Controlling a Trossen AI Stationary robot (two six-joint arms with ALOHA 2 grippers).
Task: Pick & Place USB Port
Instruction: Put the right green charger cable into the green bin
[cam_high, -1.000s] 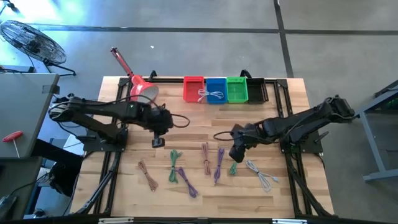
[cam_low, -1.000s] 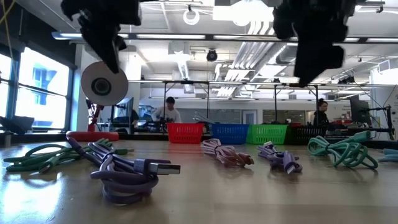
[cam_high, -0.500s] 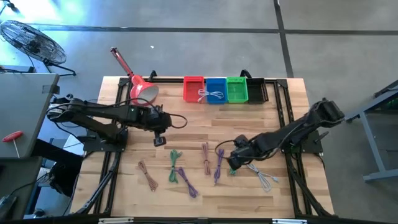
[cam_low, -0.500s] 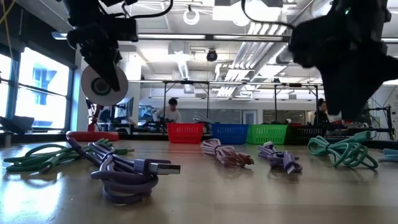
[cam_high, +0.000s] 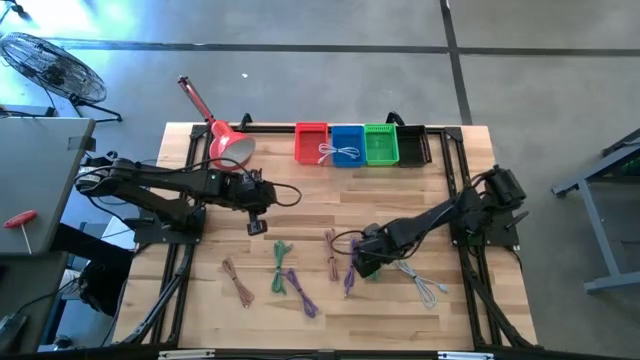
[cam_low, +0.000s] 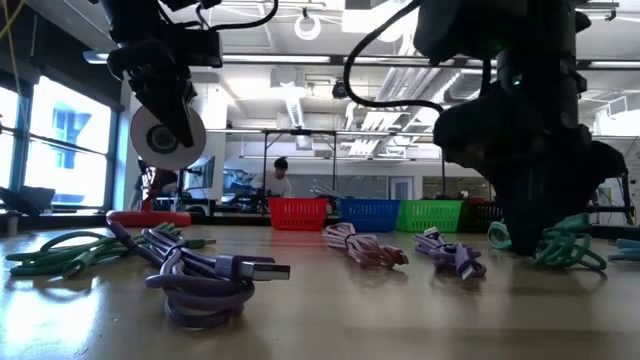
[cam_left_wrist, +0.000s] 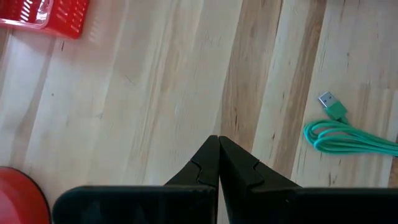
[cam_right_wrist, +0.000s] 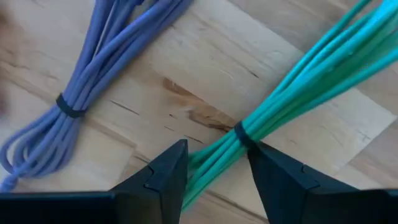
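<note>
Several bundled USB cables lie flat on the wooden table (cam_high: 330, 205): brown, green, purple and white ones. My right gripper (cam_high: 364, 262) is down low over the teal-green cable bundle (cam_right_wrist: 283, 93) near the table's middle right. It is open, with one finger on either side of the bundle beside its dark tie (cam_right_wrist: 239, 132); the cable (cam_low: 555, 242) rests on the wood. A purple bundle (cam_right_wrist: 93, 81) lies next to it. My left gripper (cam_left_wrist: 218, 138) is shut and hovers above bare wood, left of centre (cam_high: 255, 224).
Red (cam_high: 311, 142), blue (cam_high: 346, 143), green (cam_high: 381, 143) and black (cam_high: 412, 143) bins line the far edge; a white cable lies in the blue one. A red lamp (cam_high: 230, 146) stands at far left. Another green cable (cam_left_wrist: 348, 138) lies near the left gripper.
My right gripper has travelled toward the table's near-left and come down, from above the cables to just over the teal-green bundle, so that its open fingers now stand either side of it. The cables have stayed where they were.
</note>
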